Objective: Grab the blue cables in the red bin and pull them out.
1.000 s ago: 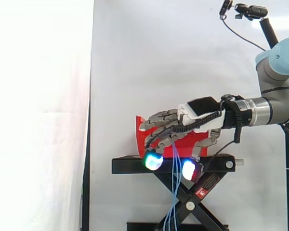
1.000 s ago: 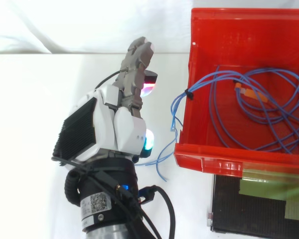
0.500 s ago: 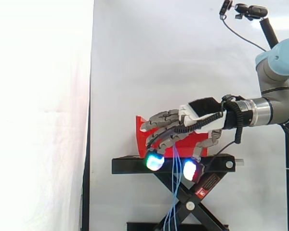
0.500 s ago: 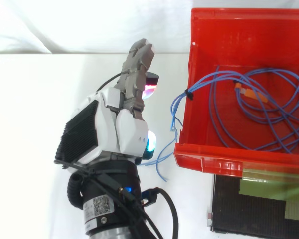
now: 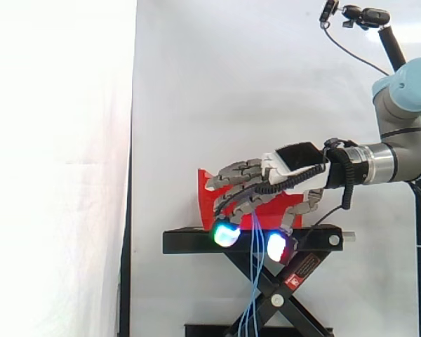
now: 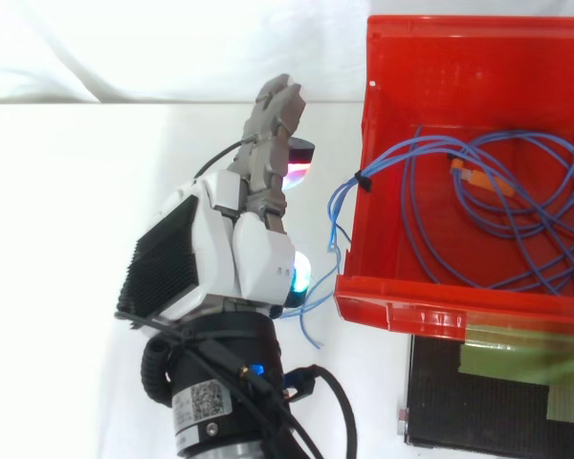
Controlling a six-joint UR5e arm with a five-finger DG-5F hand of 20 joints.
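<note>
1 red bin (image 6: pixel 440 76) cropped, blue cables (image 5: pixel 252 274) overhanging, robot hand (image 6: pixel 239 258) beside

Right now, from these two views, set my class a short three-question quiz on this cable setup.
1. True or false: the hand is inside the red bin.
2. Where do most of the blue cables lie? A inside the bin; B under the bin; C wrapped round the hand.
3. Fill in: in the side view, loose strands hang down in front of the black ____.
Key: 1 false; 2 A; 3 stand.
</note>
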